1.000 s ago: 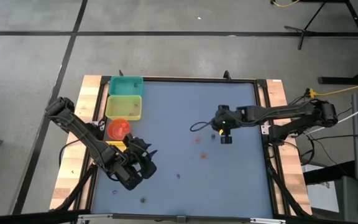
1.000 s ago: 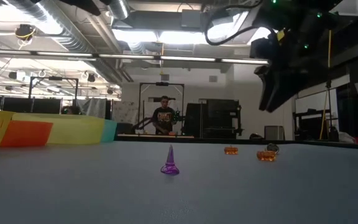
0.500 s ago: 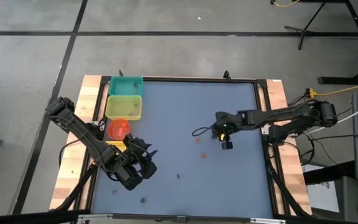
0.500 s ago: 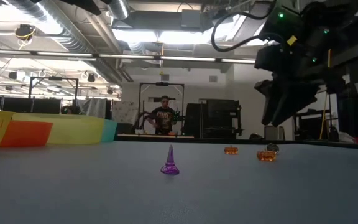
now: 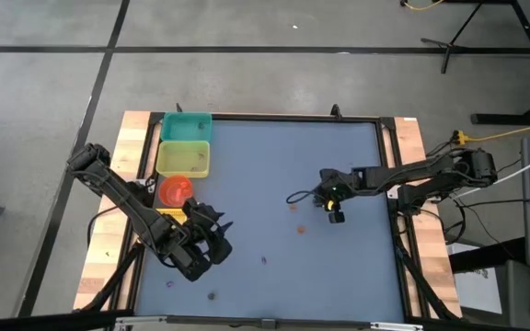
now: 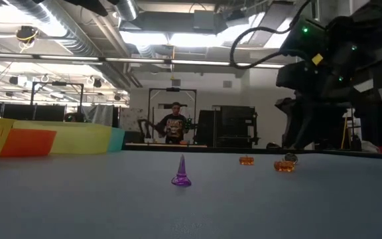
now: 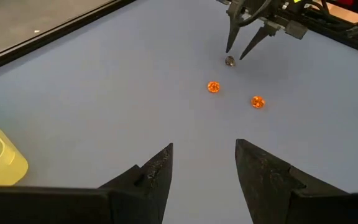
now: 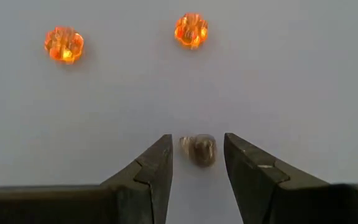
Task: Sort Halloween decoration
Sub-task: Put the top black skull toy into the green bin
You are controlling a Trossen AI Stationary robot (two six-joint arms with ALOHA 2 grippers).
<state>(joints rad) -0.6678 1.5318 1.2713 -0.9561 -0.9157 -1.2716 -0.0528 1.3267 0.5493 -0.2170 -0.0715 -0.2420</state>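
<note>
Grey trinket (image 8: 199,149) between open right gripper (image 8: 197,163) fingers, arm outstretched.

two dark jointed arms, black cables, tapered dark fingers (image 8: 151,171), green indicator light

A blue-grey matte worktop (image 5: 274,165) with wooden side strips carries four small plastic bins in a row at one edge: a teal square bin (image 5: 186,126), a yellow rectangular bin (image 5: 183,157) touching it, a red round bin (image 5: 175,190) just beside the yellow one, and another yellow bin beyond the red one. Well apart from the bins lie two round orange trinkets (image 8: 191,30), a small grey-brown trinket (image 8: 199,149) near them, and an upright purple cone-shaped trinket (image 6: 181,172).
</note>
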